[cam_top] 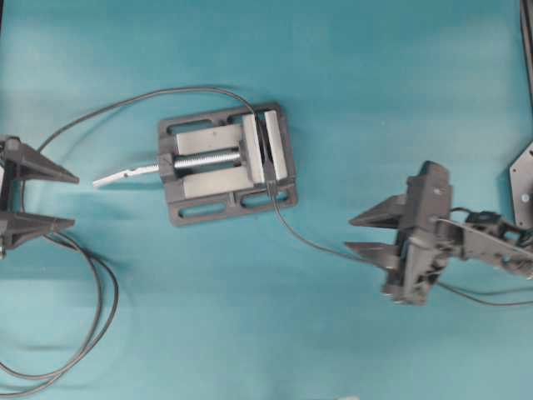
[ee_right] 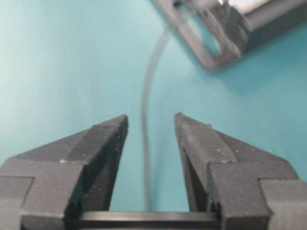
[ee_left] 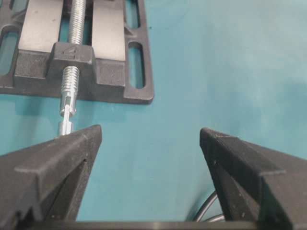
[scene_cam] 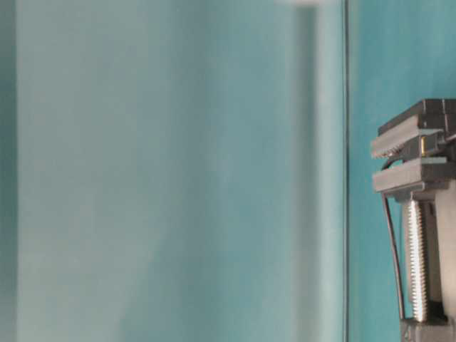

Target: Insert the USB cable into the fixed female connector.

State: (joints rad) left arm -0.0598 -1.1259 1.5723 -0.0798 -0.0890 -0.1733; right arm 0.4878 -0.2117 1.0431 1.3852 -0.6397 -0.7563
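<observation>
A: What's the biggest thing on the table (cam_top: 350, 100)?

B: The teal table is bare across most of its top, and the grey vise (cam_top: 226, 162) sits left of the middle in the overhead view. Its silver screw rod (cam_top: 204, 158) runs along the middle of the frame, with the handle end (cam_top: 125, 174) sticking out toward the left gripper.

A: And the arms?

B: The right gripper (cam_top: 360, 234) is on the right side, well apart from the vise, tips pointing at it. Its jaws stand apart with nothing clamped. In its wrist view a thin cable runs up the gap between the fingers (ee_right: 103, 139), blurred, so I cannot tell whether it touches them. The left gripper (cam_top: 73, 200) is at the left edge with its jaws spread wide and nothing between them; the wrist view shows only table there, with the rod's handle just beyond one fingertip (ee_left: 81, 143).

A: Where is the USB cable?

B: The USB cable (cam_top: 312, 242) lies on the table from the vise's right end down past the right gripper. Its plug end goes in at the vise jaws, where I cannot make it out. A second black cable (cam_top: 133, 102) arcs from the top of the vise to the left and loops near the lower left corner.

A: The connector?

B: The fixed female connector (scene_cam: 425, 144) shows in the table-level view as a small dark piece pinched between the two vise jaws, at the right edge.
</observation>
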